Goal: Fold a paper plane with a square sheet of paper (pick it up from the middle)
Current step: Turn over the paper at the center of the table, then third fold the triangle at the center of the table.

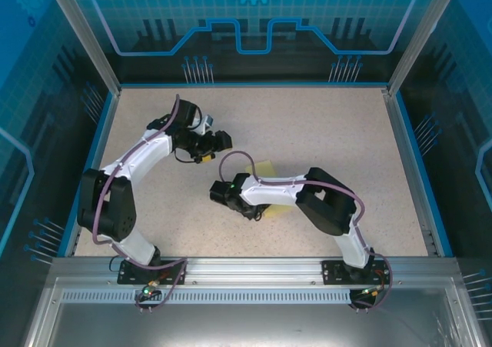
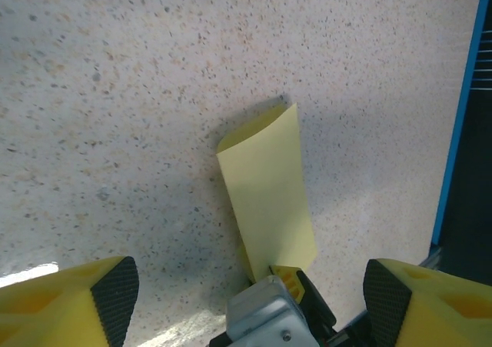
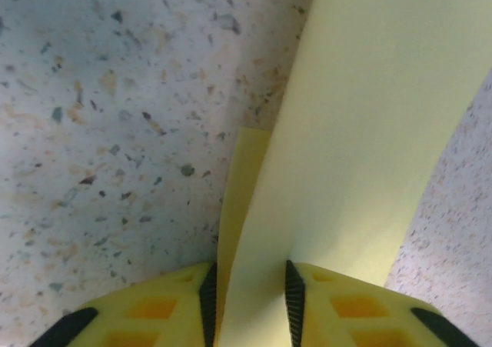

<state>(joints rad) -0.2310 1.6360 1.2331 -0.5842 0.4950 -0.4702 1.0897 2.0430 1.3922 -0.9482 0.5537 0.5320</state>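
Observation:
The square sheet of paper [image 1: 266,168] is pale yellow and bent over on itself, lying on the speckled table under my right forearm. In the right wrist view the sheet [image 3: 369,131] rises between the jaws of my right gripper [image 3: 250,305]. The jaws stand slightly apart, and the sheet shows right up to the left pad [image 3: 207,301]. My left gripper [image 1: 219,142] hovers open to the upper left, well apart from the paper. Its wrist view looks down on the curled sheet [image 2: 269,193] and a yellow finger [image 2: 288,274] of the right gripper at the sheet's base. No paper plane shape shows.
The speckled tabletop [image 1: 330,131] stretches free behind and to the right of the arms. A blue rim [image 1: 411,155] and the metal frame posts bound the work area. The blue edge [image 2: 461,116] runs down the right side of the left wrist view.

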